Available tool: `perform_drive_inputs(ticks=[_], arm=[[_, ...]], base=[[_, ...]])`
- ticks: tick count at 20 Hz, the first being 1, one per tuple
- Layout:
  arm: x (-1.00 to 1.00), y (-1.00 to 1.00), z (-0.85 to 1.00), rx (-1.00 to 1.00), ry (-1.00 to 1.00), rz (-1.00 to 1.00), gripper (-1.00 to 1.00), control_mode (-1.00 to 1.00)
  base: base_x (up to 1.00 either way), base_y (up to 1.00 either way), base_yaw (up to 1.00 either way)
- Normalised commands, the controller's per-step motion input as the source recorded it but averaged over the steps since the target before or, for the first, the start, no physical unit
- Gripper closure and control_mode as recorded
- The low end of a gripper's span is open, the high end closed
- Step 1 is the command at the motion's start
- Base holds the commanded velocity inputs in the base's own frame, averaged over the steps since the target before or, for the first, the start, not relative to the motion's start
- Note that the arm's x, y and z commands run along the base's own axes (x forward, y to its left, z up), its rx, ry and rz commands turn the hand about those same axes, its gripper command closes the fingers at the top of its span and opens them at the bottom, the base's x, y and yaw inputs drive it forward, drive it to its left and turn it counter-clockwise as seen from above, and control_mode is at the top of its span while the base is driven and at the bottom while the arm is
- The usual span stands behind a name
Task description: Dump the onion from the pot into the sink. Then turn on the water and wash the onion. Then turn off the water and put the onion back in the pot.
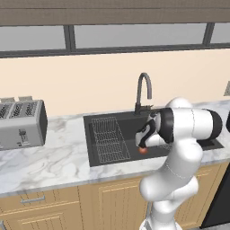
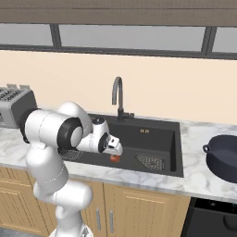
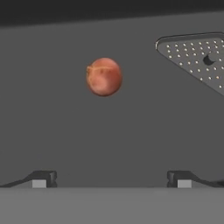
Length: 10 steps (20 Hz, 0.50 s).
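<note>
The onion point(image 3: 104, 76), a small orange-red ball, lies on the dark floor of the sink point(image 2: 159, 134) near its front wall. In the base views the onion point(image 1: 143, 151) point(image 2: 115, 159) peeks out just under my hand. My gripper point(image 3: 111, 178) hangs over the basin, pointing down, open, with nothing between its fingers; the onion sits ahead of it and slightly left. The dark pot point(image 2: 224, 157) stands on the counter right of the sink. Water is out of view; no stream falls from the faucet point(image 1: 143, 92).
A wire rack point(image 1: 109, 138) fills the sink's left part. A perforated drain cover point(image 3: 197, 57) lies right of the onion. The faucet point(image 2: 118, 95) rises behind the basin. A toaster point(image 1: 21, 123) stands on the marble counter at far left.
</note>
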Motion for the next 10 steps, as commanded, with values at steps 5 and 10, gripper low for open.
perform_drive_inputs(ticks=[5, 10], arm=[[0.29, 0.0, -0.07, 0.0, 0.0, 0.0, -1.0, -1.0], [0.45, 0.0, 0.0, 0.0, 0.0, 0.0, -1.0, -1.0]], base=[[0.0, 0.0, 0.0], [0.0, 0.0, 0.0]])
